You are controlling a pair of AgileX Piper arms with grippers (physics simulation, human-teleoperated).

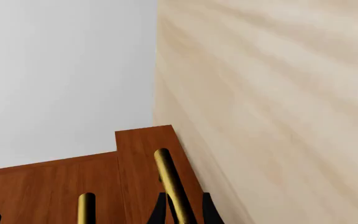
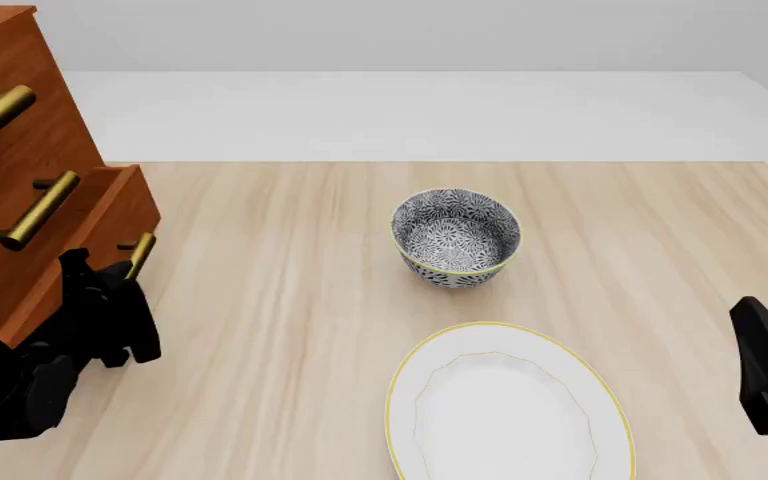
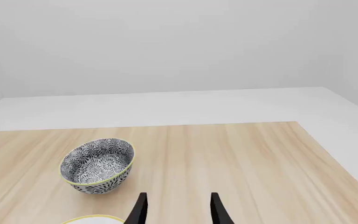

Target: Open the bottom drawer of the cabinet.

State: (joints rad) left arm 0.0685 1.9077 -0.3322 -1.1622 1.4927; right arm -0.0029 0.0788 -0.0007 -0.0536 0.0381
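In the left wrist view, the left gripper (image 1: 182, 212) is clamping its fingers around the brass handle (image 1: 171, 184) of the bottom drawer (image 1: 151, 172).

In the front view, that drawer is jutting slightly from the cabinet (image 2: 11, 170) at the worktop's (image 2: 291, 300) left edge; an off-axis pull is risking a slip.

In the right wrist view, the right gripper (image 3: 177, 210) is idling open near the bowl (image 3: 97, 164).

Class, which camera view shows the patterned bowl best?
The front view: the whole bowl shows from above, rim and inside, standing on the table beyond the plate. The right wrist view also shows the bowl whole, but off to one side. The left wrist view does not show it.
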